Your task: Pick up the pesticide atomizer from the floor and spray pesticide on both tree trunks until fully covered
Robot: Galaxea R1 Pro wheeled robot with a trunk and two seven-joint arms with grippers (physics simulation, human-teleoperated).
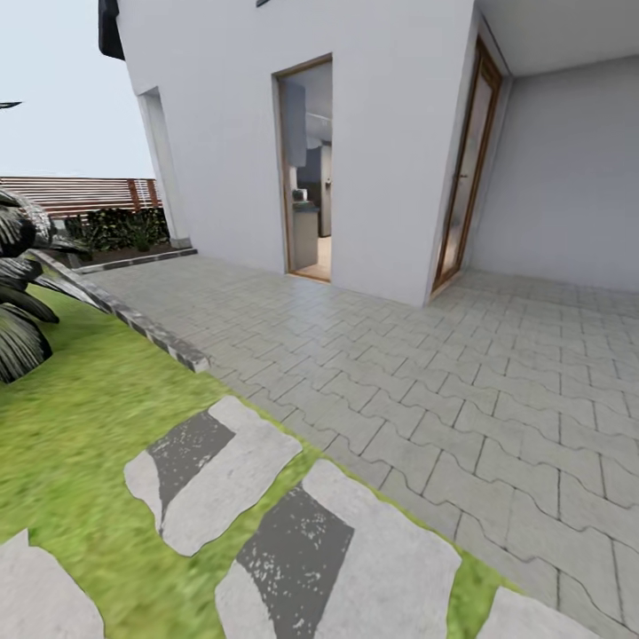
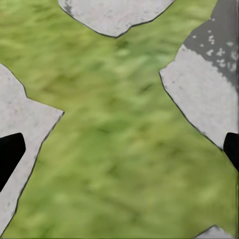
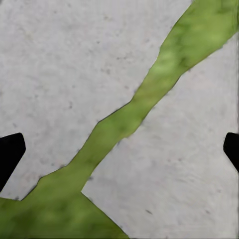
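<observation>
Left wrist view — left gripper [image 2: 119,152] fingers wide apart, empty, over grass [image 2: 114,144].

Lawn [image 1: 80,461] left, paving [image 1: 461,373] right, house [image 1: 382,133] behind.

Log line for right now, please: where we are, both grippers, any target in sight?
phase: in transit | location: lawn beside paved patio | left gripper: open over grass | right gripper: open over stepping stones | ahead: house doorway
</observation>
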